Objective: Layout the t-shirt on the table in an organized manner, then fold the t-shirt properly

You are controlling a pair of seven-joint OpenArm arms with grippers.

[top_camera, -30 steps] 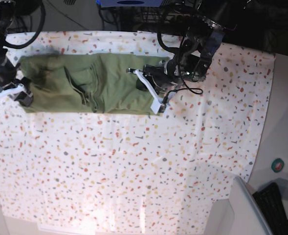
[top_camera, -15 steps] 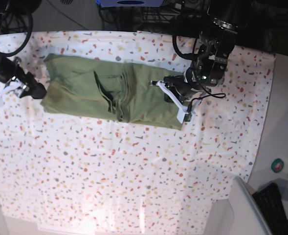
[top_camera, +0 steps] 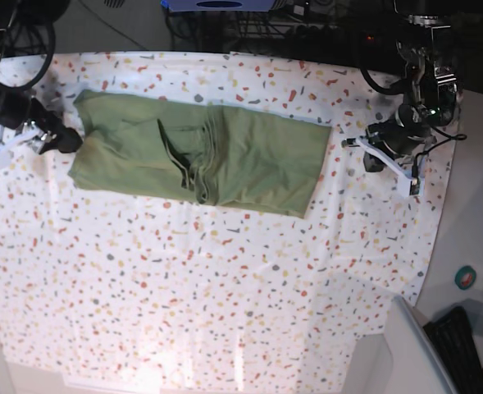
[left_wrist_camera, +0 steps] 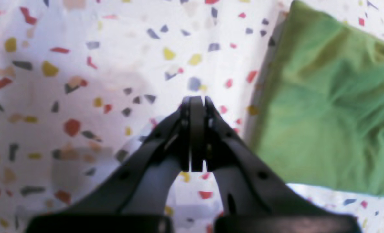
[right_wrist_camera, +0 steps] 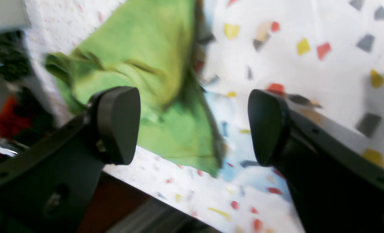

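Note:
The olive-green t-shirt (top_camera: 208, 152) lies as a long folded strip across the far part of the table (top_camera: 225, 287), with a creased ridge near its middle. My right gripper (top_camera: 56, 141) is at the shirt's left end. In the right wrist view this gripper (right_wrist_camera: 192, 126) is open, its pads (right_wrist_camera: 117, 124) wide apart above a corner of the t-shirt (right_wrist_camera: 146, 48), and nothing is held. My left gripper (top_camera: 380, 156) hangs over bare cloth to the right of the shirt. Its fingertips (left_wrist_camera: 197, 100) are pressed together with nothing between them, and the t-shirt (left_wrist_camera: 324, 113) lies off to one side.
Dark equipment and cables (top_camera: 249, 25) stand behind the table's far edge. A plain grey surface (top_camera: 479, 205) flanks the right side, with a small round object (top_camera: 467, 277) and a keyboard (top_camera: 462, 349) on it. The table's near edge runs along the bottom of the base view.
The shirt slid to the right across the table, then came to rest. My right gripper opened wider and came down by its left end. My left gripper moved right, off the shirt, staying shut.

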